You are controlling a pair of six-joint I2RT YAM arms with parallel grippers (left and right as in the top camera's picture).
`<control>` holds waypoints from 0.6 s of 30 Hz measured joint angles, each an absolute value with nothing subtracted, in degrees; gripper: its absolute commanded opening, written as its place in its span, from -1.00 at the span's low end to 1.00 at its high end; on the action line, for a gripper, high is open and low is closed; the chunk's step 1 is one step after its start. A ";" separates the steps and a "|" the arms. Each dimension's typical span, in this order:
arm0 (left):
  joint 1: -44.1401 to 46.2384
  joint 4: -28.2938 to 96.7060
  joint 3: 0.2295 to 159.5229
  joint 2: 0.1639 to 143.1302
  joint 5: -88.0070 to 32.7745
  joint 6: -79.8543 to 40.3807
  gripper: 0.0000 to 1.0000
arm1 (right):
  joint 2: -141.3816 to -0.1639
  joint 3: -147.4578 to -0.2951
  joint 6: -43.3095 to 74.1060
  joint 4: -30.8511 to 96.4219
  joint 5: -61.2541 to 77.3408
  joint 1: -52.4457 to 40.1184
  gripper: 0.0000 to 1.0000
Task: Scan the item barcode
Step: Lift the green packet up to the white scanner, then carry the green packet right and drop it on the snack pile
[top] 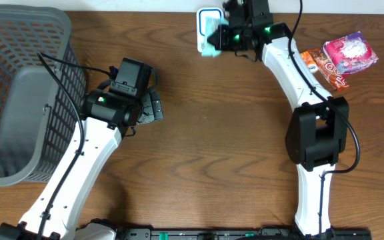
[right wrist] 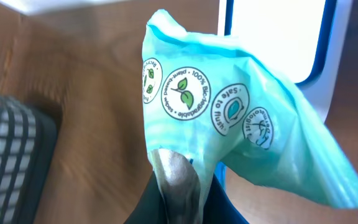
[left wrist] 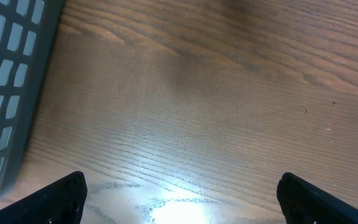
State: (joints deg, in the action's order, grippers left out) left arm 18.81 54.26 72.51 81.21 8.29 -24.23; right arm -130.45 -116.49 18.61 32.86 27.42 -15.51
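My right gripper (right wrist: 179,183) is pinching the pouch (right wrist: 229,118). I'm aiming to hold it flat over the scanner (right wrist: 272,37). My left gripper (left wrist: 179,199) is hanging wide, empty.

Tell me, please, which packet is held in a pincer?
The teal packet, pinched by the right pincer; the pink packet and orange packet lie untouched.

Mint-teal packet (right wrist: 191,146), white round badges, green leaf prints. White scanner (right wrist: 272,37), blue rim. Warm brown table (left wrist: 216,93), darker wood-grain streaks. Grey basket (top: 19,80), square lattice pattern. Pink-red snack bag (top: 350,52), pale speckles; orange-red wrapper (top: 317,65). White arms (top: 79,157), black joints, green lights.
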 measured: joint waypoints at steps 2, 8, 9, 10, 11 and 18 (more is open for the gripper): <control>18.81 54.30 72.51 81.21 8.29 -24.23 0.96 | -130.45 -116.49 18.87 28.47 24.23 -15.59 -0.98; 18.81 54.26 72.51 81.23 8.29 -24.23 0.96 | -130.89 -116.49 22.33 20.47 13.19 -15.59 -0.98; 18.81 54.22 72.51 81.23 8.29 -24.23 0.96 | -131.28 -116.51 22.65 18.52 12.32 -15.57 -0.98; 18.81 54.24 72.51 81.23 8.32 -24.23 0.96 | -131.68 -116.51 22.98 16.84 11.75 -15.57 -0.98; 18.81 54.24 72.51 81.23 8.29 -24.23 0.96 | -132.42 -116.53 23.49 14.72 11.46 -15.62 -0.98; 18.81 54.26 72.51 81.23 8.29 -24.23 0.96 | -138.30 -116.55 26.81 12.19 13.96 -15.79 -0.98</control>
